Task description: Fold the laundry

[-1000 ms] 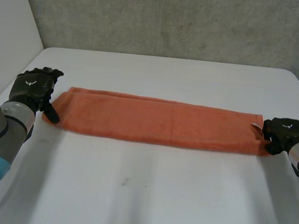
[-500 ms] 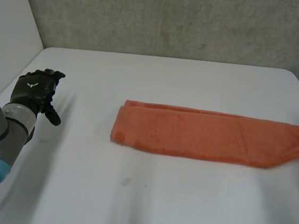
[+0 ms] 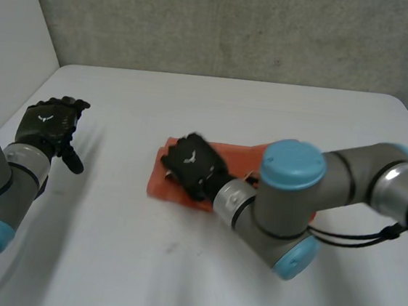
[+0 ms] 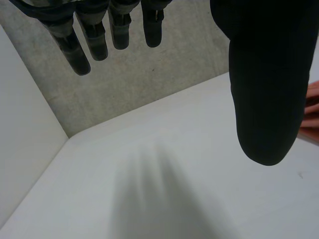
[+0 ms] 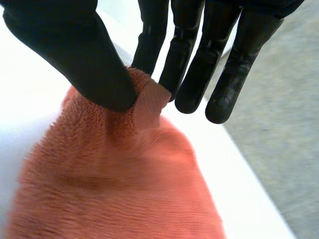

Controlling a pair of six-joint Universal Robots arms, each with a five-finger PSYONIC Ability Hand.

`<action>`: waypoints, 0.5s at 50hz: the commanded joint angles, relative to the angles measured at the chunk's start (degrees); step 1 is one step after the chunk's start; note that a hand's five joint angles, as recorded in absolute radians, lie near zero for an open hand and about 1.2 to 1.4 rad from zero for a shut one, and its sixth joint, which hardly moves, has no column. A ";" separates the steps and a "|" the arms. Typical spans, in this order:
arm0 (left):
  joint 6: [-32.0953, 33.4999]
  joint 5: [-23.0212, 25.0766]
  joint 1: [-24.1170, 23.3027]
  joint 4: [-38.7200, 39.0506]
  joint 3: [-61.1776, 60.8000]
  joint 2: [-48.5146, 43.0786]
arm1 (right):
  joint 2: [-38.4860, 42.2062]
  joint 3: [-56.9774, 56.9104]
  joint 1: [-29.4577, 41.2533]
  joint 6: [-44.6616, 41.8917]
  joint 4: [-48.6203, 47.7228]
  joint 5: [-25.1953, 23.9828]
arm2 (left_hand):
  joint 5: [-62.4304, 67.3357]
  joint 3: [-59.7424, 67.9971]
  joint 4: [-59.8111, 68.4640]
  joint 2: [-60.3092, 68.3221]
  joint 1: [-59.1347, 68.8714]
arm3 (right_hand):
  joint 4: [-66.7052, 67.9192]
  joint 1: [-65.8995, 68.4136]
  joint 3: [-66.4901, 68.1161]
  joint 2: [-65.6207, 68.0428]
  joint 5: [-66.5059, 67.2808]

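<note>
I log a change: the right robot hand [image 3: 192, 165], pinching one end of the orange towel [image 3: 229, 158] between thumb and fingers, now sits over the opposite end mid-tabletop [image 3: 177, 267], halving the strip, while the left robot hand [image 3: 46, 125], having let go, hangs open near the left edge.

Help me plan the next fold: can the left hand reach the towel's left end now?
Probably yes. The left hand is open over bare table, with nothing between it and the left end of the towel. But the right hand pinches the towel there, so they may crowd.
</note>
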 commanded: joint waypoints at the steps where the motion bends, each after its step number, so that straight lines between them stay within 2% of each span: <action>1: 0.00 0.09 -1.25 0.00 0.27 0.08 | -1.61 -1.80 -0.23 -0.56 0.49 8.02 | -1.75 0.38 0.38 0.55 -0.48 | -52.36 -41.54 -52.23 -52.19 -51.88; 2: 0.09 0.18 -1.95 0.00 0.53 0.17 | -1.63 -1.81 -0.23 -0.55 0.50 8.05 | -1.75 0.38 0.38 0.55 -0.48 | -52.36 -41.54 -52.23 -52.19 -51.88; 4: 0.09 0.26 -3.00 0.00 0.97 0.17 | -7.49 -0.41 -1.11 0.67 0.50 13.31 | -1.75 0.38 0.38 0.55 -0.48 | -52.36 -41.54 -52.23 -52.19 -51.88; 8: 0.18 0.44 -5.65 0.09 2.11 0.26 | -13.03 3.27 -5.31 4.26 0.67 15.61 | -1.75 0.38 0.38 0.55 -0.48 | -52.36 -41.54 -52.23 -52.19 -51.88; 13: 0.35 0.62 -13.36 0.09 6.41 -1.31 | -19.47 11.55 -10.78 12.02 0.85 15.52 | -1.75 0.38 0.38 0.55 -0.48 | -52.36 -41.54 -52.23 -52.19 -51.88; 14: 0.35 0.62 -13.38 0.09 6.42 -1.32 | -20.61 14.34 -12.44 13.93 1.28 15.52 | -1.75 0.38 0.38 0.55 -0.48 | -52.36 -41.54 -52.23 -52.19 -51.88; 16: 0.44 0.53 -17.93 0.09 9.83 -4.82 | -21.66 17.32 -14.45 15.26 2.07 15.52 | -1.75 0.38 0.38 0.55 -0.48 | -52.36 -41.54 -52.23 -52.19 -51.88; 19: 0.44 0.53 -19.71 0.09 11.87 -6.68 | -22.46 23.21 -19.20 16.93 3.22 14.82 | -1.75 0.38 0.38 0.55 -0.48 | -52.36 -41.54 -52.23 -52.19 -51.88; 21: 0.70 0.44 -22.07 0.00 15.46 -11.14 | -22.64 25.70 -21.15 17.03 3.13 14.29 | -1.75 0.38 0.38 0.55 -0.48 | -52.36 -41.54 -52.23 -52.19 -51.88; 25: 0.70 0.53 -22.61 -0.26 18.55 -15.21 | -22.64 30.61 -25.45 17.11 1.56 10.79 | -1.75 0.38 0.38 0.55 -0.48 | -51.47 -40.65 -51.34 -51.30 -51.00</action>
